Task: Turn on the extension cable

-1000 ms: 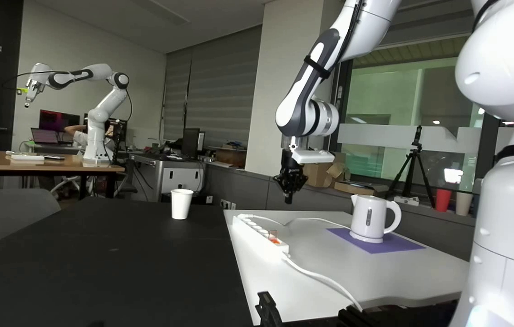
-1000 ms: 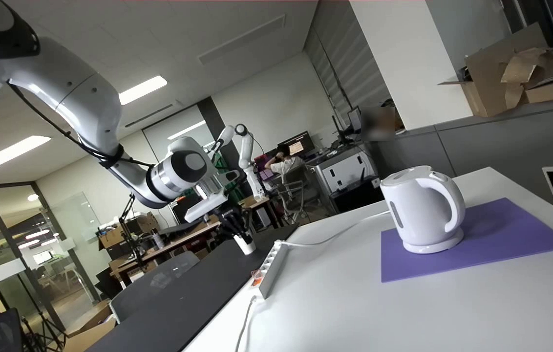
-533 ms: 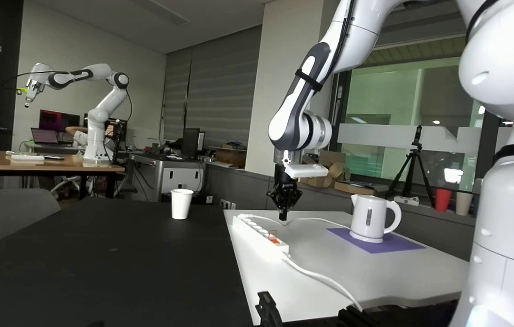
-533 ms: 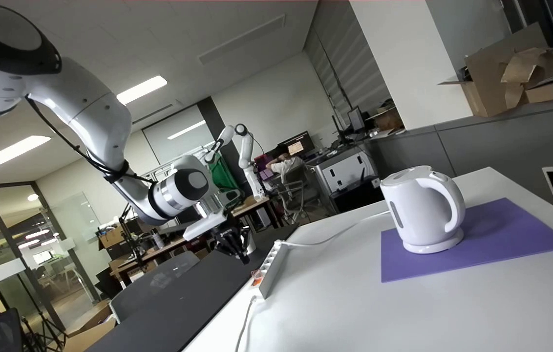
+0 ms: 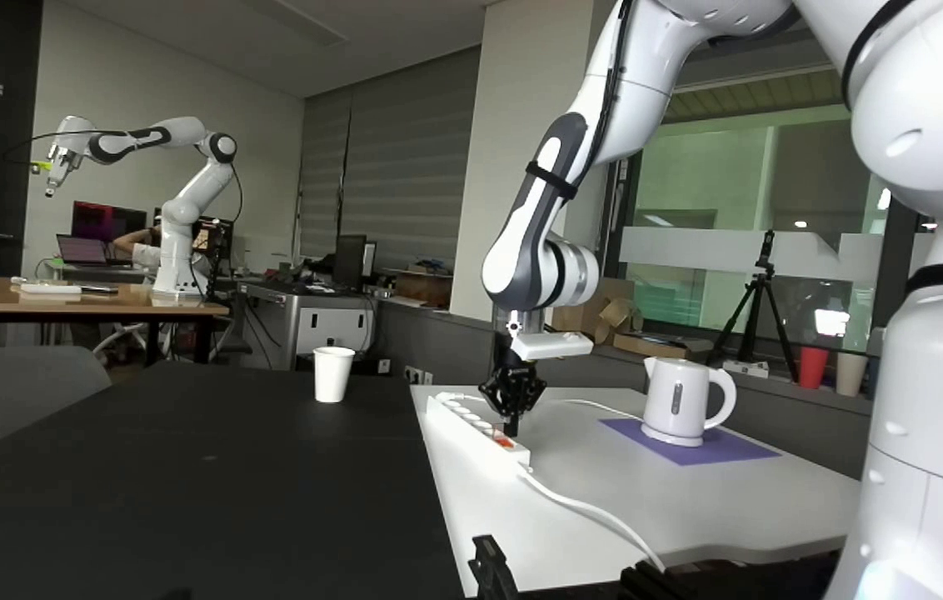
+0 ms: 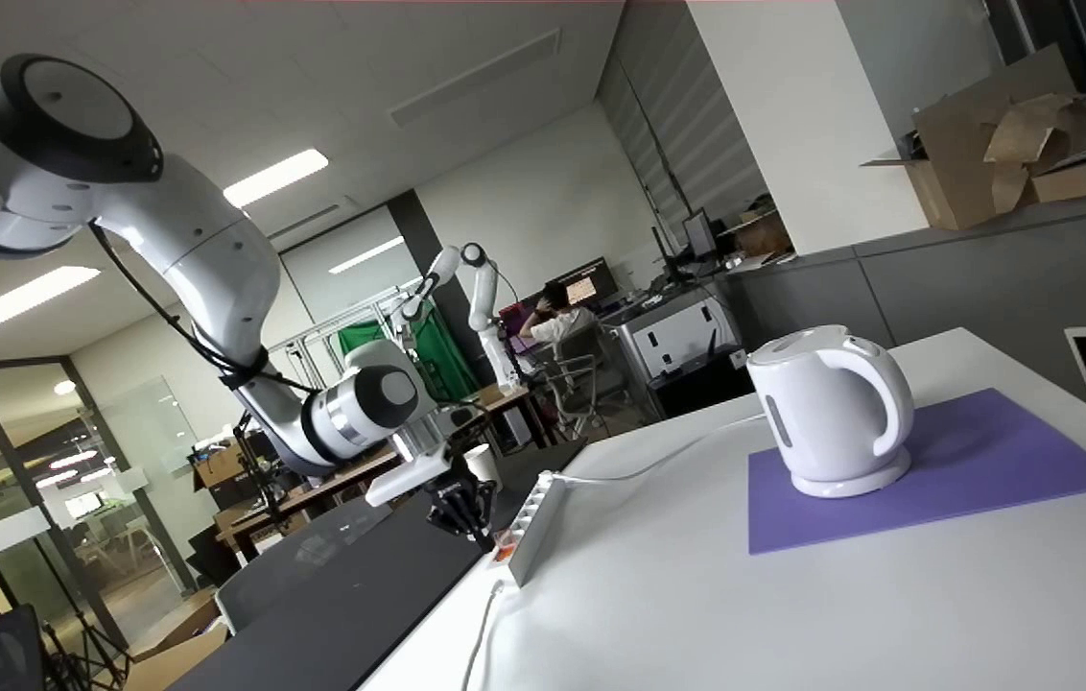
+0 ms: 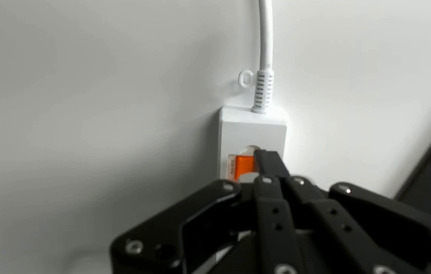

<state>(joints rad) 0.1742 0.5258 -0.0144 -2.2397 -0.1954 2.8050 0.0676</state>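
We saw a black worktop [image 5: 230, 483] and a white worktop [image 5: 688, 500] side by side, with a white robot arm [image 5: 642, 112] bent down over the white one. On the white worktop we found a purple mat [image 6: 1003, 470] lying flat, and on that mat a white kettle [image 6: 831, 413] standing upright. The extension cable [image 6: 534, 536], a long white power strip, lay on the white worktop, well apart from the kettle, along the edge beside the black worktop. Its white cord [image 7: 265, 38] left the strip at one end. At the tip of the arm, the black end effector [image 7: 272, 164] pointed down over that same end, and we saw its two fingers pressed together. On the black worktop, toward its far edge in an exterior view, a white paper cup [image 5: 332, 375] stood upright. Last and smallest, we noticed an orange switch [image 7: 244, 166] set into the top of the extension cable, near the end where the cord left. In the wrist view the joined fingertips hid part of its right side; whether they touched it or only hung just above it, we could not tell.
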